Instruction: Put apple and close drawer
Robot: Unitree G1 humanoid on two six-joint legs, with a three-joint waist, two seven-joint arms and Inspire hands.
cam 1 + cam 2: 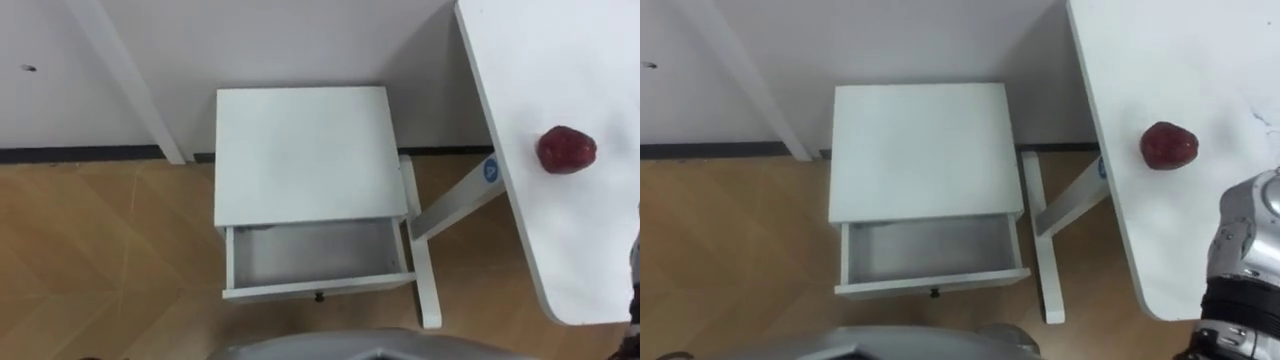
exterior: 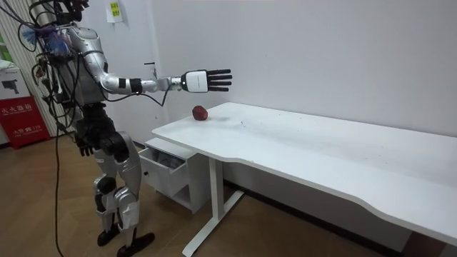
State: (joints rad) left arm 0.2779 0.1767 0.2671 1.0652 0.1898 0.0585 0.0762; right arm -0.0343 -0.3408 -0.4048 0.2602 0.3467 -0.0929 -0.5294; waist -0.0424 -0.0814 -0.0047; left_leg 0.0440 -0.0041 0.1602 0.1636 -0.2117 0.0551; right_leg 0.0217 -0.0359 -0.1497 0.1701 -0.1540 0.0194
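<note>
A dark red apple lies on the white table near its left end, to the right of the small white cabinet. The cabinet's drawer is pulled out and holds nothing. In the room view my right hand is stretched out at elbow height above the apple, open with straight fingers and holding nothing. Its forearm comes in at the lower right of the right eye view, below the apple. My left hand hangs by my hip. I stand in front of the cabinet.
The table's white leg and foot stand close against the drawer's right side. A slanted white post runs along the wall left of the cabinet. Wooden floor lies to the left. A red sign stands behind me.
</note>
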